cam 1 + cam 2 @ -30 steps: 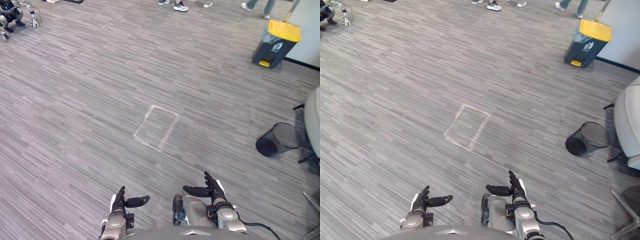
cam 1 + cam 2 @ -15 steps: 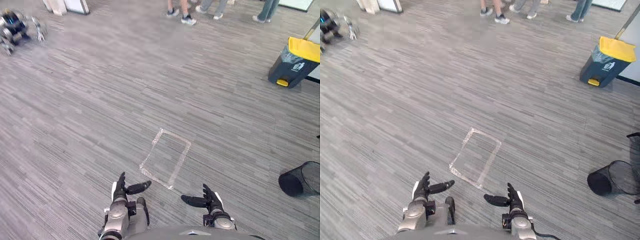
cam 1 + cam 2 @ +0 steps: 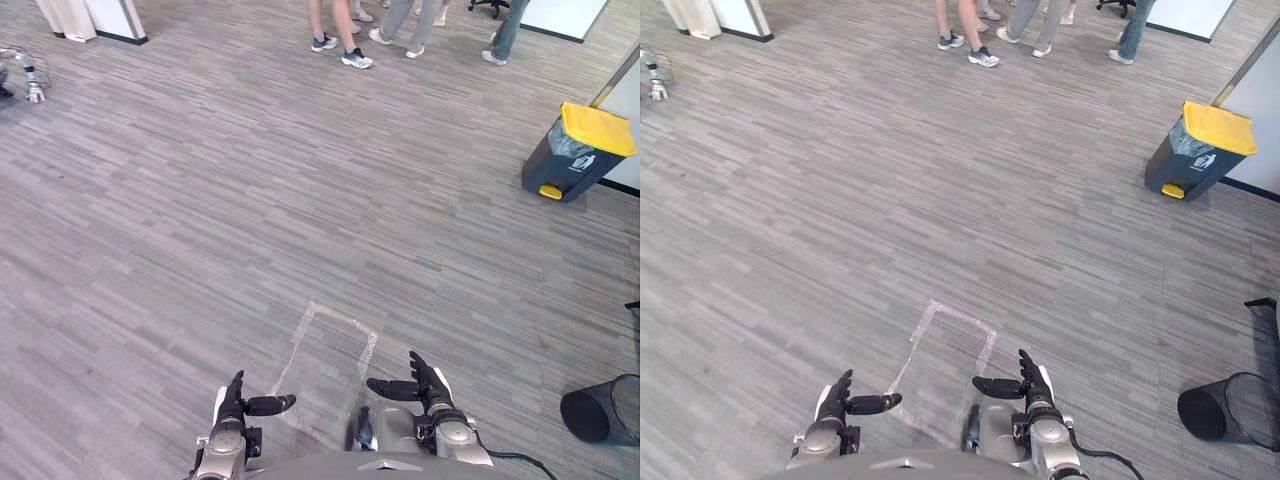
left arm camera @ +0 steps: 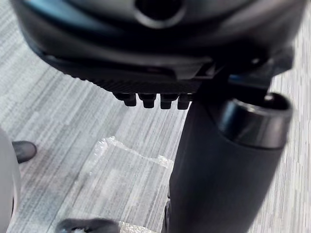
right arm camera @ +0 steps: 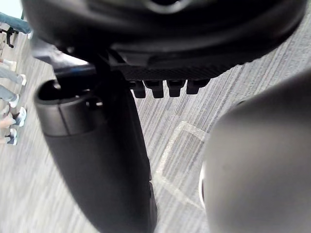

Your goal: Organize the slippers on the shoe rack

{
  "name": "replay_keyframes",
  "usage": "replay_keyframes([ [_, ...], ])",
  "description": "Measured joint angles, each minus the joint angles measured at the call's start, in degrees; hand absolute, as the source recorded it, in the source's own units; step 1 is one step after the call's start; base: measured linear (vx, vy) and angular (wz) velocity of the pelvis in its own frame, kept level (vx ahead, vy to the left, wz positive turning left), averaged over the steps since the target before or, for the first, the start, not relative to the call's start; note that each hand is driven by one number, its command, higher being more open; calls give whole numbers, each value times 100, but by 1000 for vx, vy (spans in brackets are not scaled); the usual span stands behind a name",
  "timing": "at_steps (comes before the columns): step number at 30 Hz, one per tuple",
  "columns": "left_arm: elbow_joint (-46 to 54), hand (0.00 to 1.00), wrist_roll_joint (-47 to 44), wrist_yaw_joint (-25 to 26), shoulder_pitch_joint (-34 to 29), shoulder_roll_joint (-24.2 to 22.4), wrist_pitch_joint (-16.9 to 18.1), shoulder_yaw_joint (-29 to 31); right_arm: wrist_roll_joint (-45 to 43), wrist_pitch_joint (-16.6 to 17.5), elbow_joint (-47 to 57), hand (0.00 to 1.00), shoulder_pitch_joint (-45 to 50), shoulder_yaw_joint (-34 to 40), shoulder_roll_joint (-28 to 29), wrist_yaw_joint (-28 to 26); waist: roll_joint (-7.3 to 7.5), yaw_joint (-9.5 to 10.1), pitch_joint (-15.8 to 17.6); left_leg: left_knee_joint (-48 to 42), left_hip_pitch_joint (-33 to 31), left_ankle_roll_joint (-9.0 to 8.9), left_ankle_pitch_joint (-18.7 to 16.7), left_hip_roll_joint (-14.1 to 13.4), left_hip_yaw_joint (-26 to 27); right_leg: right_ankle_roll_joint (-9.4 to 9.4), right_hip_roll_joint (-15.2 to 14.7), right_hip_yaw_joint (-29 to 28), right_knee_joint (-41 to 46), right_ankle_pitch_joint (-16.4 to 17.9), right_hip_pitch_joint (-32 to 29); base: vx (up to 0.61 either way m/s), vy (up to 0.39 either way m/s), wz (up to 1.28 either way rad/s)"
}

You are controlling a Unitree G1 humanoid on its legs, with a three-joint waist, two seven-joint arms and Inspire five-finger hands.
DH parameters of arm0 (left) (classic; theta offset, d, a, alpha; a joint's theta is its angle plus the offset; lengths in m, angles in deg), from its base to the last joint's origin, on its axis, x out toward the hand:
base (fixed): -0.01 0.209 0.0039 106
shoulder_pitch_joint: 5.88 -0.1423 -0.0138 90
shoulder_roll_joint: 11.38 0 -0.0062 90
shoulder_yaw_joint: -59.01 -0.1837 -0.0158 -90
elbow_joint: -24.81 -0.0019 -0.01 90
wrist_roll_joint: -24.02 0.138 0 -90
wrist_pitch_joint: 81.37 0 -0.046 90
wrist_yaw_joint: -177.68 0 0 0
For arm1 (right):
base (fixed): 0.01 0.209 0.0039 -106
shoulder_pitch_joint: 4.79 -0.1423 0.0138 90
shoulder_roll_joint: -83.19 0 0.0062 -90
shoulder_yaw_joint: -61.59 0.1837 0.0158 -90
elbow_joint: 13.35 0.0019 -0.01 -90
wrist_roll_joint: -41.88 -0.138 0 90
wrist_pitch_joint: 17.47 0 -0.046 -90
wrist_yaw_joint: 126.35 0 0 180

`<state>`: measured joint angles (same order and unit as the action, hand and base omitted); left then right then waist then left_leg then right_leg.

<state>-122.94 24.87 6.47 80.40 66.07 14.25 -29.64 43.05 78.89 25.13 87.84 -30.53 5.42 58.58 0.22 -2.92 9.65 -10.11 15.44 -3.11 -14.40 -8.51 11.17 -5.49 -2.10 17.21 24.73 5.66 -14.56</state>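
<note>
Camera shifted since 0.5 s earlier; taped rectangle [image 3: 342, 320] lay just ahead, between 2 hands. Fingers of left hand [image 3: 235, 398] and right hand [image 3: 425, 385] were straight, apart, empty. Whereabouts of slippers and shoe rack could not be told.

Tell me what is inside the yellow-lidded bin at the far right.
The yellow lid covers the top of the dark bin, so whatever it holds is hidden. A crumpled liner edge shows, bunched between lid and rim.
</note>
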Motion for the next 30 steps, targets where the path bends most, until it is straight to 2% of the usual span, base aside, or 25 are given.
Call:
replay_keyframes([
  [2, 4, 100, 17, -13, 82, -167, 15, -4, 6, -4, -22, 100, -79, 89, 35, 14, -83, -56, 62, 367, 88, 6, 281, 154, -106, -63, 91, -33, -51, 51, 89, 352, -112, -29],
  [3, 12, 100, 141, -74, 84, -282, 10, -1, 103, -79, -38, 100, 18, 212, 62, 3, -16, -83, 37, 157, 237, -106, 583, 165, 33, -58, 99, 52, -50, 213, 349, 323, -134, -6],
  [4, 33, 100, 174, -79, 80, -335, 14, 8, 104, -79, 5, 100, 80, 218, 72, 4, 7, -80, 24, -72, 207, -176, 621, 160, 9, -50, 93, 93, -112, 277, 466, 326, -154, -13],
  [5, 86, 100, 213, -84, 77, -407, 14, 77, 102, -84, 101, 100, 202, 214, 116, 3, 29, -76, 20, -860, 17, -280, 611, 108, -69, 2, 121, 116, -405, 408, 815, 291, -152, -20],
  [6, 151, 100, 213, -92, 81, -476, 9, 188, 102, -89, 215, 100, 285, 205, 105, -2, -10, -81, 25, -1886, -374, -501, 727, -21, -152, 7, 212, 46, -636, 407, 1053, 282, -68, -32],
  [7, 248, 100, 211, -87, 30, -540, 11, 244, 101, -97, 333, 100, 342, 201, 90, 1, -24, -68, 24, -2853, -787, -834, 932, -167, -296, -25, 282, -85, -840, 404, 1230, 266, -28, -56],
  [8, 390, 100, 210, -70, -27, -589, 23, 295, 98, -107, 427, 100, 402, 204, 60, 8, -118, -27, -7, -3905, -1303, -890, 701, -356, -392, -100, 452, -267, -1007, 425, 1415, 196, 29, -62],
  [9, 456, 100, 209, -77, -52, -598, 27, 337, 97, -117, 440, 100, 399, 204, 61, 10, -141, -13, -16, -4222, -1474, -812, 543, -428, -387, -153, 517, -364, -1038, 459, 1487, 273, 66, -105],
  [10, 562, 100, 201, -72, -66, -603, 30, 477, 95, -119, 449, 100, 394, 208, 110, 18, -132, 59, -17, -4450, -1784, -540, 162, -497, -364, -171, 604, -690, -1096, 481, 1681, 330, 102, -117],
  [11, 612, 100, 195, -57, -61, -595, 32, 520, 94, -121, 447, 100, 396, 212, 153, 20, -101, 131, -12, -4254, -1925, -371, -12, -471, -365, -130, 611, -902, -1139, 470, 1781, 330, 113, -132],
  [12, 640, 100, 194, -50, -60, -591, 45, 593, 93, -121, 445, 100, 406, 211, 185, 22, -59, 165, -28, -3997, -2014, -277, -131, -416, -421, -103, 604, -1096, -1153, 486, 1838, 259, 127, -140],
  [13, 705, 100, 187, -35, -55, -595, 73, 667, 93, -126, 449, 100, 424, 210, 249, 34, -8, 251, -39, -3314, -2243, -159, -317, -234, -759, -61, 565, -1462, -1191, 507, 1950, 214, 126, -129],
  [14, 713, 100, 183, -30, -41, -595, 80, 680, 93, -129, 450, 100, 427, 212, 272, 38, 18, 265, -36, -2925, -2327, -171, -375, -101, -1046, -17, 521, -1628, -1189, 526, 1990, 264, 191, -144],
  [16, 694, 100, 106, -18, -23, -593, 141, 650, 92, -132, 440, 100, 446, 219, 318, 60, 64, 262, -75, -1761, -2506, -250, -293, 334, -2097, 216, 379, -2144, -1158, 654, 2002, 304, 278, -131],
  [17, 579, 100, 83, 8, -33, -635, 154, 557, 92, -130, 444, 100, 459, 221, 225, 61, -94, 243, -153, -1087, -2460, -212, 239, 369, -2463, 421, 423, -2415, -1123, 776, 2027, 303, 314, -108],
  [18, 532, 100, 78, 4, -33, -672, 146, 535, 92, -131, 438, 100, 466, 224, 172, 64, -198, 242, -188, -1044, -2451, -300, 622, 347, -2491, 498, 460, -2500, -1084, 832, 2037, 348, 372, -103],
  [20, 451, 100, 80, 11, -7, -499, 137, 450, 92, -155, 332, 100, 520, 261, 362, 66, 129, 255, -308, -1035, -2190, -152, 365, 537, -1902, 761, 102, -2748, -777, 1016, 1951, 350, 365, -95],
  [22, 376, 100, 81, 36, -9, -375, 135, 419, 92, -154, 305, 100, 539, 244, 478, 42, 267, 254, -389, -946, -2028, -13, 249, 620, -1477, 826, -74, -2967, -672, 1028, 1847, 298, 312, -100],
  [23, 316, 100, 81, 46, 0, -332, 128, 391, 93, -150, 241, 100, 470, 235, 495, 38, 280, 255, -389, -848, -1891, 38, 218, 628, -1254, 926, -137, -2967, -566, 980, 1764, 223, 245, -113],
  [25, 247, 100, 79, 69, 11, -299, 128, 371, 94, -151, 62, 100, 324, 200, 486, 35, 240, 260, -353, -616, -1596, 61, 218, 594, -900, 1101, -210, -2736, -324, 879, 1645, 136, 169, -105],
  [26, 224, 100, 79, 72, -12, -255, 125, 309, 96, -145, -116, 100, 180, 182, 484, 34, 149, 264, -295, -377, -1250, 93, 236, 530, -555, 1244, -331, -2190, -47, 800, 1531, 112, 144, -95],
  [27, 223, 100, 79, 73, -24, -233, 125, 268, 96, -140, -151, 100, 147, 163, 481, 34, 130, 264, -281, -319, -1167, 129, 239, 519, -482, 1242, -375, -1977, 21, 798, 1491, 148, 163, -131],
  [28, 156, 100, 79, 79, -46, -127, 132, 149, 99, -120, -293, 100, 43, 28, 469, 30, 67, 260, -276, -92, -905, 145, 242, 453, -178, 1074, -499, -985, 86, 933, 1363, 113, 88, -83],
  [29, 114, 100, 78, 79, -32, -104, 130, 142, 99, -118, -312, 100, 22, -12, 468, 28, 47, 258, -270, -35, -864, 146, 241, 424, -116, 1021, -496, -764, 62, 959, 1323, 127, 26, -105],
  [30, 42, 100, 77, 89, 24, -58, 127, 142, 101, -117, -331, 100, -37, -126, 469, 20, -6, 258, -238, 83, -813, 147, 240, 308, 71, 915, -420, -234, -22, 994, 1132, 101, -72, -90],
])
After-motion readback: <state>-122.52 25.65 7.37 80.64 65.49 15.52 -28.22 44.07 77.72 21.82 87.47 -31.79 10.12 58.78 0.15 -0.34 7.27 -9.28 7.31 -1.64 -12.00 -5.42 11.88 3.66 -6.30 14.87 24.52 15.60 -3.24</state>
